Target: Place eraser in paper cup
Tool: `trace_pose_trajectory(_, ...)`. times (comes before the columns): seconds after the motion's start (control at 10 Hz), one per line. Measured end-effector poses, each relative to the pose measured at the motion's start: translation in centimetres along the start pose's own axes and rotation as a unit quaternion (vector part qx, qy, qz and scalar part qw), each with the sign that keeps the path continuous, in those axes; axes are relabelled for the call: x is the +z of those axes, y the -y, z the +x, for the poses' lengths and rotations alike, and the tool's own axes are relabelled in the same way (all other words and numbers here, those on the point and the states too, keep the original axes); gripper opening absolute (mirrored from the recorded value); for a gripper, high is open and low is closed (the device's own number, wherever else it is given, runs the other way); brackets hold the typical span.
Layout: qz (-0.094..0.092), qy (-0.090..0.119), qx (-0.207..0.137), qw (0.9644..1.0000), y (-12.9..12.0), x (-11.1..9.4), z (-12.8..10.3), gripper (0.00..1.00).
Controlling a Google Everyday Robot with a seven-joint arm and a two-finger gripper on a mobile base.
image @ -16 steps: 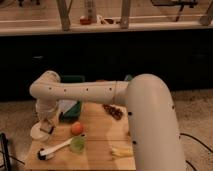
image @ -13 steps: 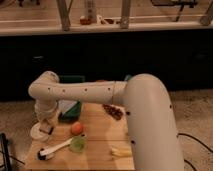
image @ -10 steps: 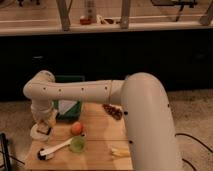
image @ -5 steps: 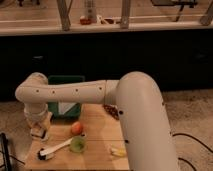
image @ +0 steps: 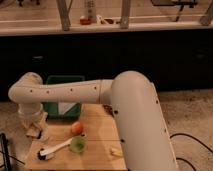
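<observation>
My gripper (image: 35,128) hangs from the white arm (image: 65,92) over the left edge of the wooden table (image: 95,150). A pale whitish shape (image: 43,132) sits right against the gripper. It may be the paper cup, but I cannot separate it from the gripper. I cannot pick out the eraser with certainty. A small pale yellowish piece (image: 116,150) lies at the table's front right.
An orange ball (image: 76,128) and a small translucent green cup (image: 76,145) are mid-table. A white tool with a dark end (image: 54,149) lies front left. A green bin (image: 64,96) stands behind. A dark item (image: 107,109) lies by my arm.
The arm's elbow has swung to the left and the gripper has shifted left, out to the table's left edge. The ball, green cup and white tool have not moved.
</observation>
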Motion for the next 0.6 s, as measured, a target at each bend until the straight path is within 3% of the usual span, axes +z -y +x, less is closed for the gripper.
trace_pose_trajectory(0.2, -0.002, 0.002, -0.007, 1.0, 0.7, 0.05, -0.14, 0.0)
trace_pose_trajectory(0.3, -0.004, 0.003, -0.005, 1.0, 0.74, 0.09, -0.03, 0.05)
trace_pose_trajectory(0.6, -0.011, 0.005, 0.0, 0.9999, 0.79, 0.3, 0.15, 0.33)
